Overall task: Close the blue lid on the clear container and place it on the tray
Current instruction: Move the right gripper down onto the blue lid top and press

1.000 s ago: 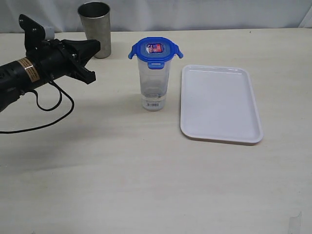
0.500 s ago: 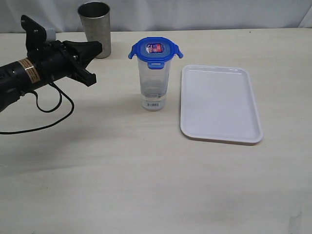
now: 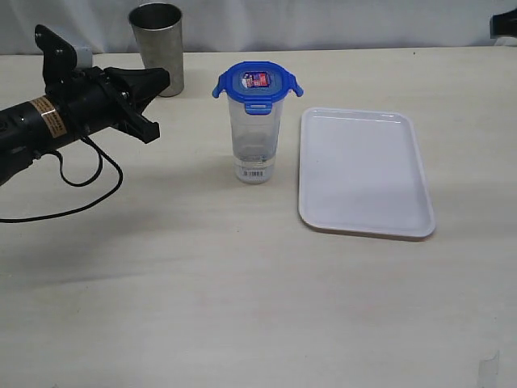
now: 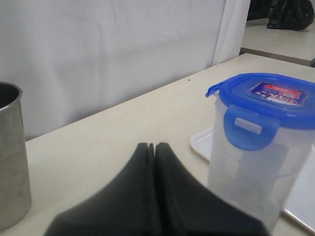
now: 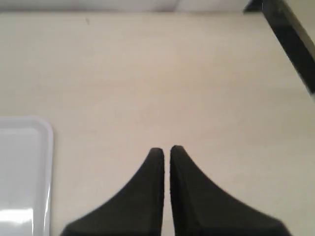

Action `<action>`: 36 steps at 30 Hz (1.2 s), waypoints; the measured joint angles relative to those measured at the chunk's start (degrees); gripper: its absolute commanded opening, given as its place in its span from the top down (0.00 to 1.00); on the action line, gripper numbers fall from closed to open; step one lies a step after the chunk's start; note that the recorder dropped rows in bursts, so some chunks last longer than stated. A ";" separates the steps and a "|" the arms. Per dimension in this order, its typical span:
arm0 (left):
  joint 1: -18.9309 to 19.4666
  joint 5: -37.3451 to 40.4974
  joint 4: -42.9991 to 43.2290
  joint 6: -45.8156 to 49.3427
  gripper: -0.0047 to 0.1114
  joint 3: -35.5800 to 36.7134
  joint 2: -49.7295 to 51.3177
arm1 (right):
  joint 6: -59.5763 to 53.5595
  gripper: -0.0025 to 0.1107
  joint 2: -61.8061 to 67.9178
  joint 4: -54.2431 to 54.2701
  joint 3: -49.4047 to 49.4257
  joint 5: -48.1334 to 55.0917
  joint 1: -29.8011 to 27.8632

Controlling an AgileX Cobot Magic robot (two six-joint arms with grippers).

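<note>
The clear container stands upright on the table just left of the white tray. The blue lid sits on top of it with side flaps sticking out. In the left wrist view the lid and container are close by. My left gripper hovers to the container's left, shut and empty, its fingertips pressed together. My right gripper is shut on nothing above bare table beyond the tray's corner; only a dark bit of that arm shows at the exterior view's top right edge.
A grey steel cup stands at the back left, behind my left gripper, and appears again in the left wrist view. A black cable loops in the air under the left arm. A white curtain hangs behind the table.
My left gripper has barely moved. A dark piece of the right arm has come into view at the top right edge.
</note>
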 measured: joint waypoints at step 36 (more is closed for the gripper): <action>0.00 0.18 0.61 0.00 0.96 -0.22 0.00 | -60.19 0.94 19.55 65.47 -24.29 8.34 23.51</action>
